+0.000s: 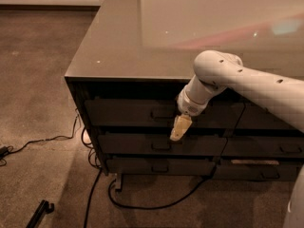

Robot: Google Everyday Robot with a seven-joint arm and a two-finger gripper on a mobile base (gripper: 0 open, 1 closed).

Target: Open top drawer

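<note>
Single high camera looks down, fairly near, on the cabinet [118, 46] front; gripper [176, 130] mid-frame before the top drawer [126, 112].

The white arm [256, 82] bends at its elbow, its yellowish tool [180, 127] pointing down and slightly left.

Your gripper [176, 130] hangs before the top drawer [123, 112], just below-right of its handle [163, 113]; 2 drawers [137, 144] stacked under it.
</note>
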